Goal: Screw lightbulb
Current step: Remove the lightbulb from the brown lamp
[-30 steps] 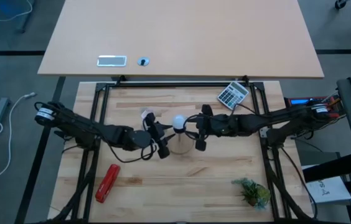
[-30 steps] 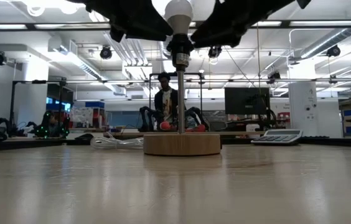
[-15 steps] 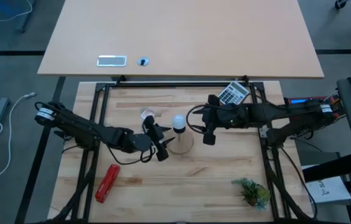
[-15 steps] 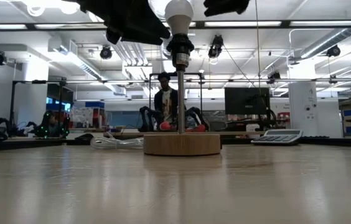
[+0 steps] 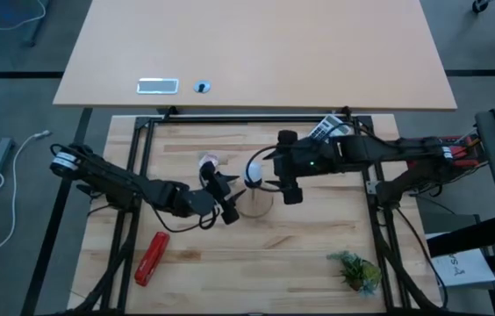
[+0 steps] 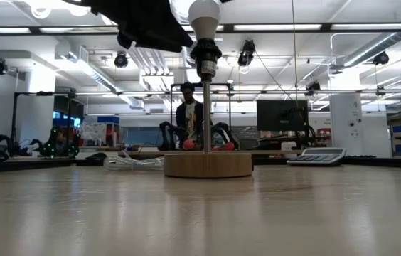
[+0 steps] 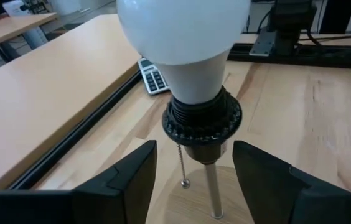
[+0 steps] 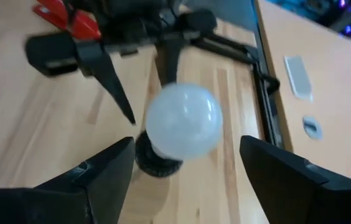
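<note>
The white lightbulb (image 5: 253,172) sits upright in a black socket (image 7: 201,115) on top of a thin metal pole (image 6: 206,114). The pole stands on a round wooden disc (image 6: 207,165). My left gripper (image 7: 194,152) is open, with its fingertips just short of the pole, on its left; it also shows in the high view (image 5: 230,198). My right gripper (image 8: 187,142) is open on the bulb's right (image 5: 284,167), raised above it, and its fingers stop short of the bulb (image 8: 182,121).
A calculator (image 5: 328,132) lies at the far right. A red tool (image 5: 151,257) lies at the near left and a green sprig (image 5: 355,270) at the near right. A clear plastic scrap (image 5: 205,161) lies left of the disc. A person (image 6: 186,107) stands in the room behind.
My right gripper has risen from beside the bulb, out of the top of the low view. It drew back toward the table's right edge, then came back toward the bulb. The bulb has stayed in its socket.
</note>
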Controlling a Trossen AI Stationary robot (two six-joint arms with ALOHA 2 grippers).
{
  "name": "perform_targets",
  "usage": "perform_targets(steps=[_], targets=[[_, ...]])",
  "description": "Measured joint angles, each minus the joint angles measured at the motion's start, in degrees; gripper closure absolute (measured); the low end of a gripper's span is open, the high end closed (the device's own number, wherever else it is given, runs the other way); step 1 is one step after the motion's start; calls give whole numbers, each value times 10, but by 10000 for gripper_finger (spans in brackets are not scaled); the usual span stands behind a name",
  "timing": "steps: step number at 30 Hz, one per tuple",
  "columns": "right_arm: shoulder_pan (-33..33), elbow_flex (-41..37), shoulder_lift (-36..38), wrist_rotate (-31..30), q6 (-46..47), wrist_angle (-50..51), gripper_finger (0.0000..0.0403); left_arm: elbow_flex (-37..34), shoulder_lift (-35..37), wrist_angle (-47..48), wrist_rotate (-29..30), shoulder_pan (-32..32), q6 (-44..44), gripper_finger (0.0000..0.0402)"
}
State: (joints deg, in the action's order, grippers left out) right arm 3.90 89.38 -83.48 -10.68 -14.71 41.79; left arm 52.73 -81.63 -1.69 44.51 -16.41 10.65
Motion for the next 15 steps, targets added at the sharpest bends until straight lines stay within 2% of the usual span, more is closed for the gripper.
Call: perform_targets(steps=[6, 15], targets=[[-5, 11, -10, 17, -18, -8, 114, 0, -12, 0, 0, -1, 3, 198], [-12, 11, -48, 17, -14, -35, 82, 0, -21, -5, 0, -1, 10, 206]])
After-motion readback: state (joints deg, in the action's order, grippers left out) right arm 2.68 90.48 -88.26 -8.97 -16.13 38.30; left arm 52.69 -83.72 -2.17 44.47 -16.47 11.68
